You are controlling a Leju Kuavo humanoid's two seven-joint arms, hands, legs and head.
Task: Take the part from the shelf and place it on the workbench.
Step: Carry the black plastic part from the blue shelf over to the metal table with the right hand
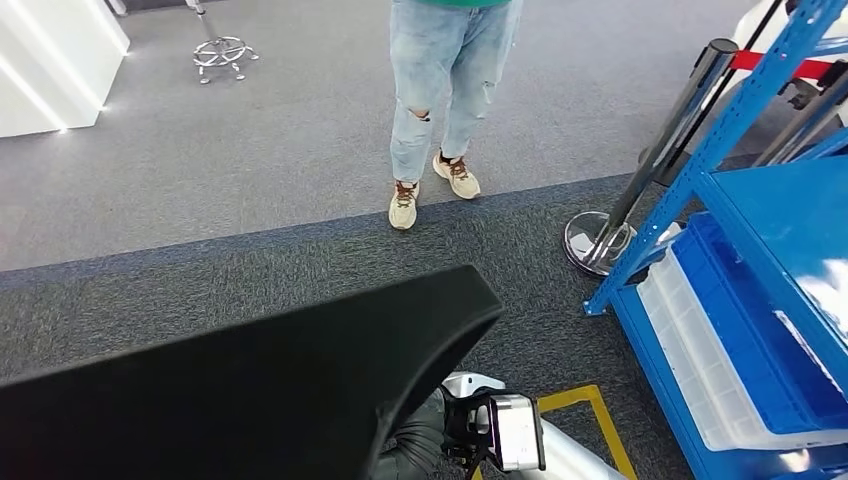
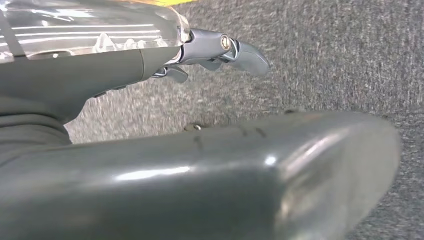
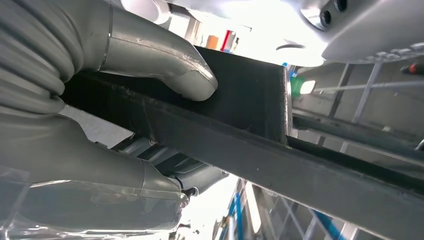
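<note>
Basically mid-carry: part (image 1: 230, 400) was off the shelf (image 1: 770, 230) and filled the lower left of the head view as a wide black panel; blue shelf sat at the right edge with a clear bin (image 1: 700, 360) on its lower level; a person (image 1: 445, 90) in jeans stood top centre on the grey carpet (image 1: 200, 150); no workbench was anywhere in the frames, so I'd judge the placing step not begun.

Left wrist view: left hand (image 2: 210, 55) ran across the upper part of the frame, fingers (image 2: 247, 56) extended over carpet; its own smooth dark thumb filled the lower half; whether that hand bore on the part I couldn't tell.

Right wrist view: right hand (image 3: 150, 70) clamped the part's black edge, thumb (image 3: 185, 75) pressed on one face at upper left, fingers (image 3: 165, 165) wrapped under at lower left; grip looked firm.

Next move, my guess: turn or walk until the workbench comes into view, keeping the panel level and clear of the person and the shelf uprights.
</note>
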